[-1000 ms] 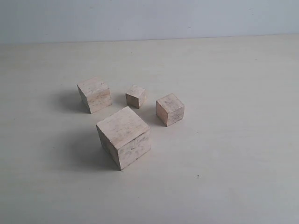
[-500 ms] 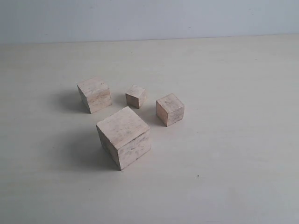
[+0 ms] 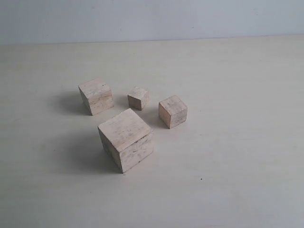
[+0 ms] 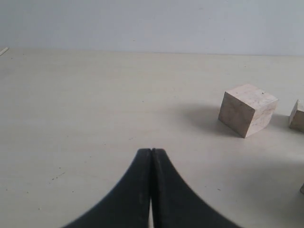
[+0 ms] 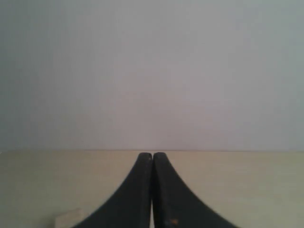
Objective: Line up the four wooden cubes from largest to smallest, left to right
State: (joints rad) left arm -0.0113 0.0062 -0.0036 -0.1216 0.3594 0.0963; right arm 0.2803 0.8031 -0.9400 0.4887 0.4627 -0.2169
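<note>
Table point(image 3: 237, 180): pale and plain, with a light wall behind it. All four cubes sit on it in a loose cluster left of centre in the exterior view. They are not in a row and none touch.

Largest cube point(image 3: 126, 139): front of the cluster, nearest the camera. It's turned so a vertical edge faces forward.

Second-largest cube point(image 3: 96, 96): behind the largest and to its left, the leftmost of the four. It looks like the block seen whole in the left wrist view, well clear of the fingers.

Third cube point(image 3: 173, 111): behind the largest and to its right, the rightmost of the four.

Smallest cube point(image 3: 138, 98): between the second-largest and the third, at about the depth of the second-largest. It's closer to the third.

Current left-to-right order: second-largest, largest, smallest, third.

Left gripper point(image 4: 151, 151): black fingers pressed tip to tip with nothing between them, above bare table.

Right gripper point(image 5: 152, 154): same, fingers clenched together and empty, pointing at the table's far edge and the wall.
</note>
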